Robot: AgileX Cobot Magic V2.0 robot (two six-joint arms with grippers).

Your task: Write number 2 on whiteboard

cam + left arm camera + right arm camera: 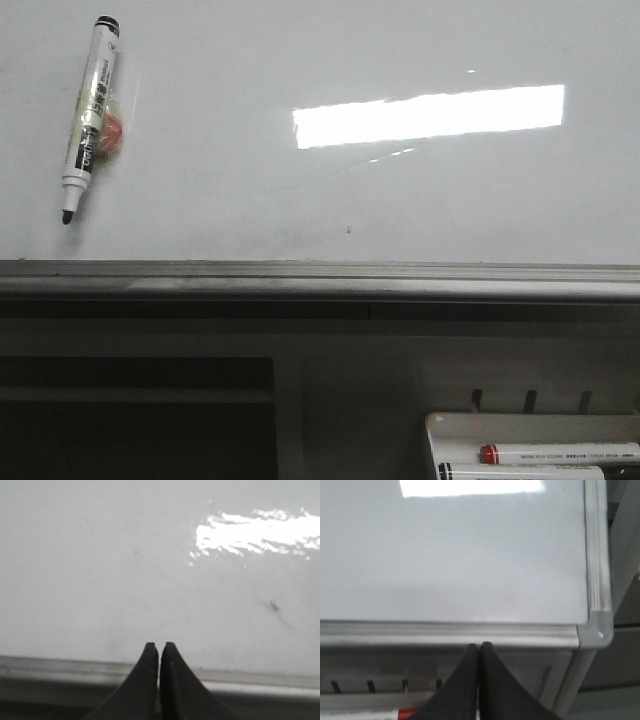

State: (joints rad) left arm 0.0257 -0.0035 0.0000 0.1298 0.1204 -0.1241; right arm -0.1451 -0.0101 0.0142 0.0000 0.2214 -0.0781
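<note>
The whiteboard [300, 200] fills the front view, glossy white-grey, with no number 2 drawn on it. A black-and-white marker [89, 115] hangs tilted on the board at the upper left, tip down, on a small red magnet [112, 132]. My left gripper [159, 647] is shut with nothing in it, its tips level with the board's lower ledge [250, 682]. My right gripper [479, 647] is also shut and empty, below the ledge near the board's lower right corner [596, 627]. Neither gripper appears in the front view.
A grey metal ledge [320, 278] runs along the board's lower edge. A small white marker tray [530, 440] at the lower right holds markers, one with a red band [560, 453]. A bright light reflection [430, 113] lies on the board. A dark recess [135, 415] sits under the ledge at left.
</note>
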